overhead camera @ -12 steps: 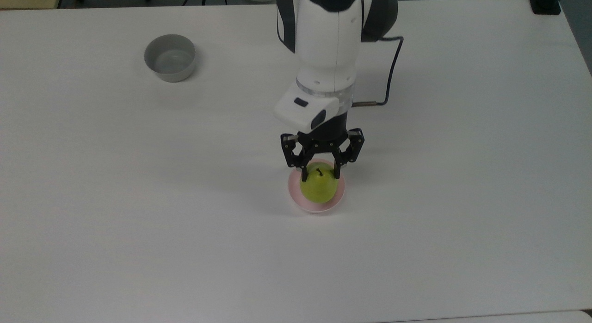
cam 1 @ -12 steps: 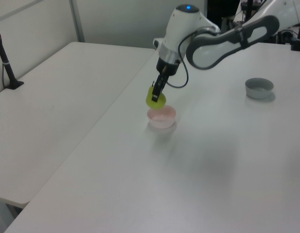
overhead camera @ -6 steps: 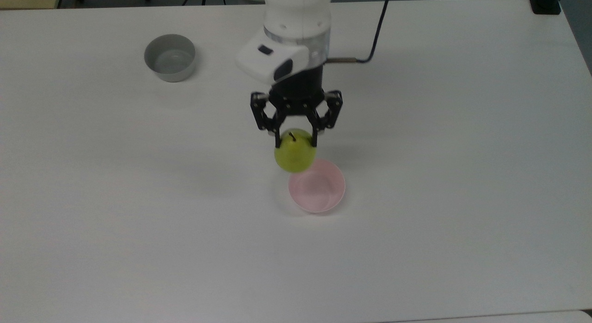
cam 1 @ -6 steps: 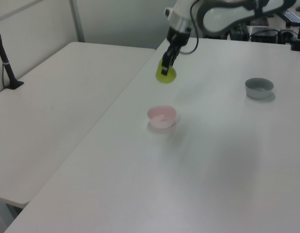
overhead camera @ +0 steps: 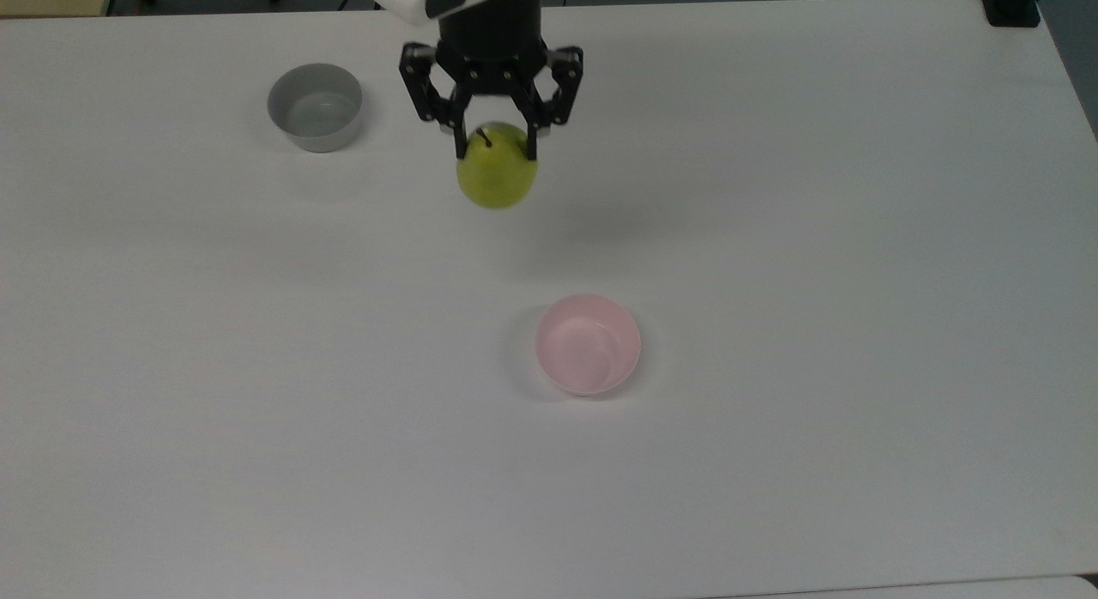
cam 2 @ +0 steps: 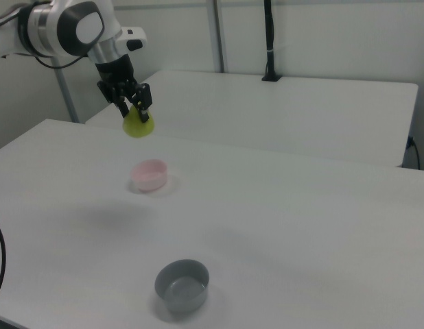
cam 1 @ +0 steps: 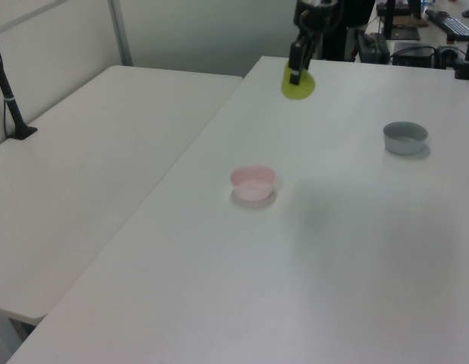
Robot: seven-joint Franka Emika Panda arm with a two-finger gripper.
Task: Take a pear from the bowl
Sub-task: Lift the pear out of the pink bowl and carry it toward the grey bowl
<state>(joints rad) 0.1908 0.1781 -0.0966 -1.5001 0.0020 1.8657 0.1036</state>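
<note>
White table (overhead camera: 772,453): jaws grip the pear (overhead camera: 497,177) aloft; pink bowl (overhead camera: 588,345), grey bowl (overhead camera: 314,106) apart.

A grey bowl (overhead camera: 315,107) stands upright on the white desk (overhead camera: 772,238), in the far left part of the top view. In the left view the grey bowl (cam 1: 405,137) is at the right side, and in the right view it (cam 2: 182,284) is near the front edge. A second white desk (cam 2: 287,110) stands just beside the first one. A black pole (cam 2: 269,41) rises from its far edge.
</note>
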